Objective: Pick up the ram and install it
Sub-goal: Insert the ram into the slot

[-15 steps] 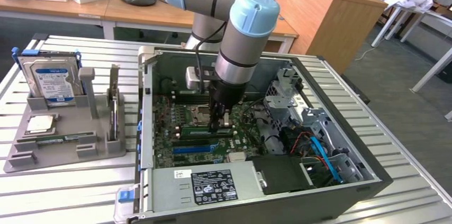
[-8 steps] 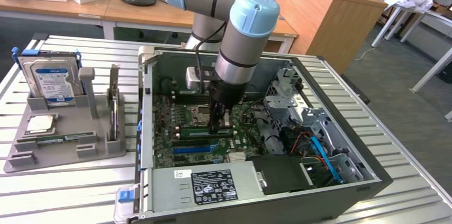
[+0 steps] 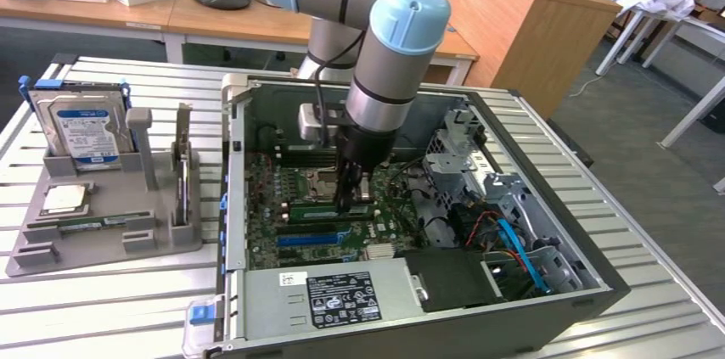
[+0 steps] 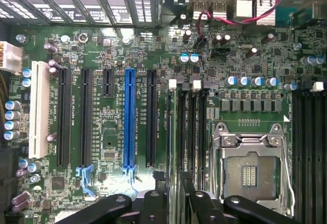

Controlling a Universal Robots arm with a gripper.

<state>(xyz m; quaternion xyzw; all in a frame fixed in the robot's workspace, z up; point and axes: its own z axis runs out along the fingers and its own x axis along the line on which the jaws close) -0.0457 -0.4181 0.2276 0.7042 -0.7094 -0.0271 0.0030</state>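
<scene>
an open computer case [image 3: 589, 287] lies on its side on a slatted metal table [image 3: 102, 300]. inside it sits a green motherboard [image 3: 297, 193] with a blue expansion slot [image 4: 129, 119], black slots beside it, a white slot [image 4: 37, 109] and an empty processor socket [image 4: 251, 169]. a grey power supply [image 3: 328, 295] with a black label fills the case's near edge. blue cables [image 3: 515, 249] run at the exterior view's right. on the exterior view's left a grey holder tray [image 3: 68, 253] carries an upright hard drive [image 3: 88, 134] and a flat square processor chip [image 3: 64, 199]. wooden desks [image 3: 532, 11] stand behind.
</scene>
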